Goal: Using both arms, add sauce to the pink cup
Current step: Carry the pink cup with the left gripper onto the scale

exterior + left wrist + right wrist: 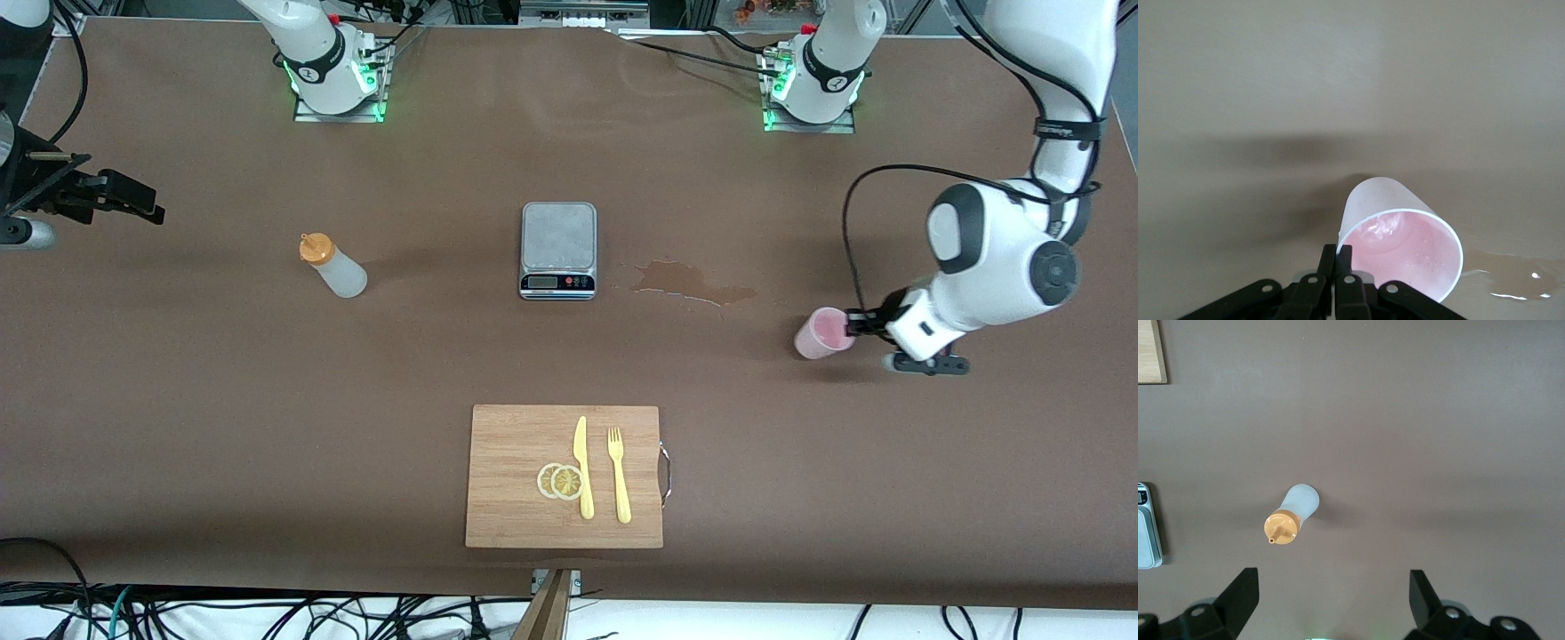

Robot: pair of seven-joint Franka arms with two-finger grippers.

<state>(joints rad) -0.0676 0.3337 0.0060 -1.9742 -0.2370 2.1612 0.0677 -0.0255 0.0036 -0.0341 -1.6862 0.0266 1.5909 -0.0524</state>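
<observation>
fingers of my left gripper (pixel 1335 257) pinch the pink cup (pixel 820 333) by its rim, seemingly tilted, while my right gripper (pixel 1331 600) hangs wide over the upright sauce (pixel 1293 515).

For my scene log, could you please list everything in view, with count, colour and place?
sauce bottle: 1, whitish with orange cap, standing toward the right arm's end
pink cup: 1, pink, toward the left arm's end
scale: 1, grey, mid-table
spill: 1, brownish, beside the scale
cutting board: 1, wooden, nearest the front camera
knife: 1, yellow, on board
fork: 1, yellow, on board
lemon slices: 2, yellow, on board
left end effector: black, shut on cup rim
right end effector: black, open above the bottle
</observation>
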